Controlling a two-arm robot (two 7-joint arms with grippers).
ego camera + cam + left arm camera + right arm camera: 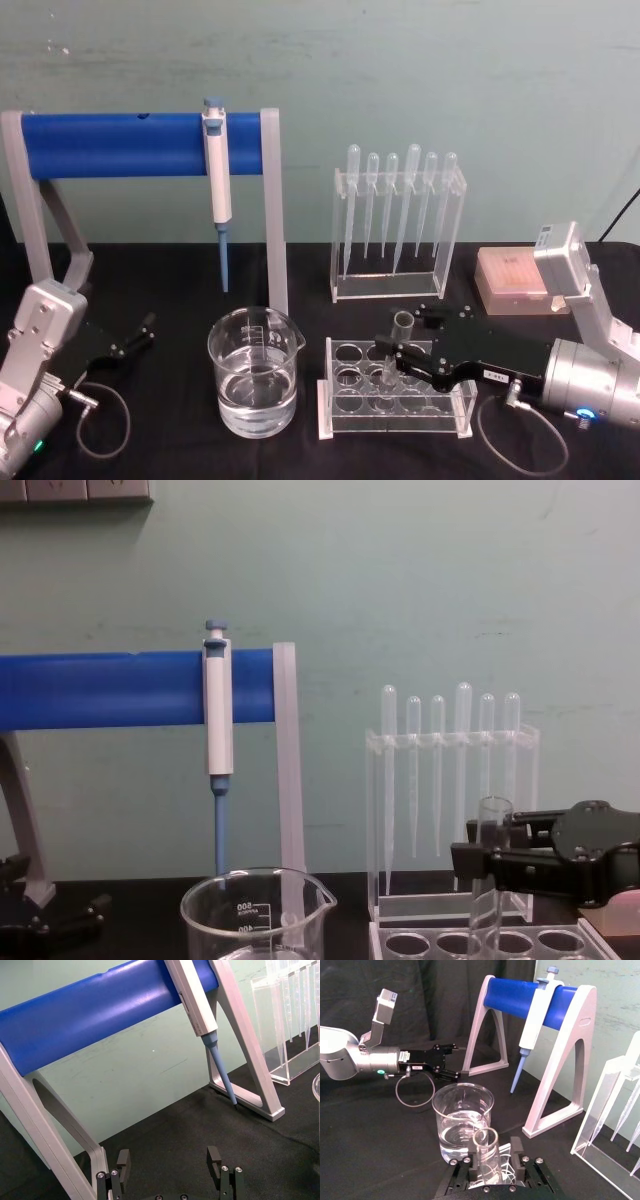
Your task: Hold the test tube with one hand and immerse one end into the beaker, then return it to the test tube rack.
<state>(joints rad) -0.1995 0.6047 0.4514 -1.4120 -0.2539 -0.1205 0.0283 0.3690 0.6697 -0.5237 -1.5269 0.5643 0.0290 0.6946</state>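
**A:** Where is the test tube (397,352) at this point?

**B:** It stands upright in the clear tube rack (395,396), in the middle of the tabletop (180,455). The right gripper (394,358) reaches in from the right and its jaws are opening around the tube below the rim. In the right wrist view the open rim of the tube (485,1137) rises between the two black fingers (517,1150).

**A:** So its long axis is vertical?

**B:** Yes. The chest view shows it straight up and down (489,875), lower end down among the rack's holes, with the jaws crossing it level.

**A:** And the beaker (254,372)?

**B:** Just left of the rack, close but apart from it, partly filled with clear liquid. From the tube it lies to the left, but I judge the coming move to be the right gripper drawing back, with the tube left in the rack.

**A:** Which arm is nearer?

**B:** The right one, since it is just letting go of the tube. The left gripper (135,335) rests at the near left, well apart from the beaker, jaws spread around nothing, pointing toward the foot of the blue pipettor stand (140,144).

**A:** Anything to watch?

**B:** The beaker's rim stands about level with the rack's top, but the tube is to stay in the rack.
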